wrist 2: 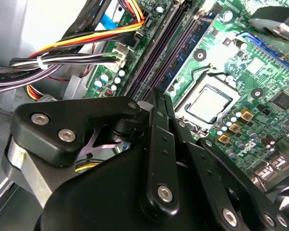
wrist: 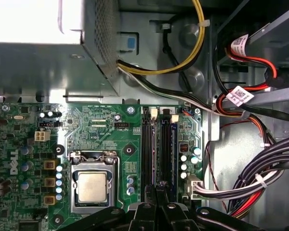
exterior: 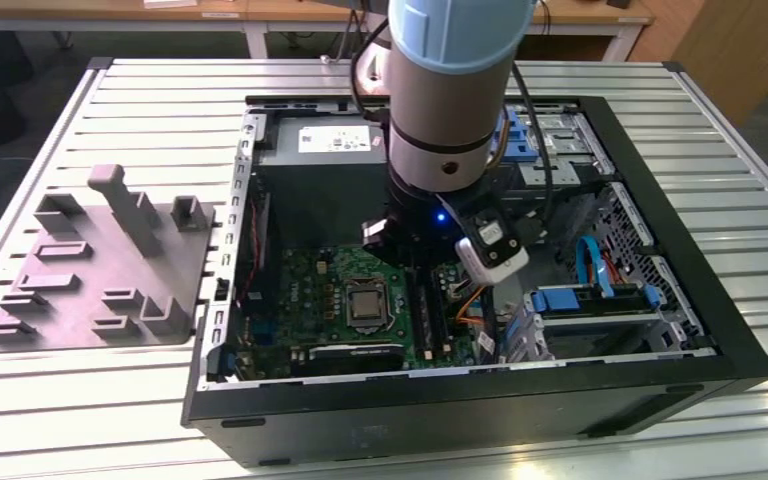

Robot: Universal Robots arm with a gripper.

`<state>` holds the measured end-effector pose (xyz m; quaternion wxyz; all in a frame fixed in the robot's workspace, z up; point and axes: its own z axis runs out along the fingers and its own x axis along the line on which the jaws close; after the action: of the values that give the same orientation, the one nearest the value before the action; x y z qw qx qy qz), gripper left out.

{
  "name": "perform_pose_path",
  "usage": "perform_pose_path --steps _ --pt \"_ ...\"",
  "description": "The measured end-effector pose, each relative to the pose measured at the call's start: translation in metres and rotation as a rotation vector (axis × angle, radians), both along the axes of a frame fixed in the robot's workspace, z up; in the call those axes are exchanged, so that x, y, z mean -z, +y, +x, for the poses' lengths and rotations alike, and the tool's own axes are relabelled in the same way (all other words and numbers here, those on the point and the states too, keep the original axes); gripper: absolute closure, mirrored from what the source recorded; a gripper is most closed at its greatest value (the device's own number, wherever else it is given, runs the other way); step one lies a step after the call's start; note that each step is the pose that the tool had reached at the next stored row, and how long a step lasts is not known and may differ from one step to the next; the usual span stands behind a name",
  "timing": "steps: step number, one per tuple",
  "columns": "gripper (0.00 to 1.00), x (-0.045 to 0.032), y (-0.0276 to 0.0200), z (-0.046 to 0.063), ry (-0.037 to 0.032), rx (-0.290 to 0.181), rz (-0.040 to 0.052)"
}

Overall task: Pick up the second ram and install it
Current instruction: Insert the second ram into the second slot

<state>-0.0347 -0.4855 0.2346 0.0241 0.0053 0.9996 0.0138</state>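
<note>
Pushing the ram (wrist: 156, 151) in well means I stay straight above the slots (wrist: 147, 149) and press softly and evenly, never tilted. My pincer (wrist: 160, 186) is pinched narrow, right over the green board (wrist: 101, 130). I think the ram is the thin stick standing under my tips, but I am not sure.

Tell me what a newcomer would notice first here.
The big grey-and-blue arm hangs into the open computer case at the exterior view's centre. In the first wrist view, the green motherboard shows its silver processor, with the black gripper poised over the memory slots.
</note>
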Motion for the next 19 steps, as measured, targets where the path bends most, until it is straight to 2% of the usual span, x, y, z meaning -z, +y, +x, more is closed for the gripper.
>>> perform_pose_path --steps 19 --pt "0.89 0.0041 0.0012 0.0003 0.0001 0.000 0.0000"
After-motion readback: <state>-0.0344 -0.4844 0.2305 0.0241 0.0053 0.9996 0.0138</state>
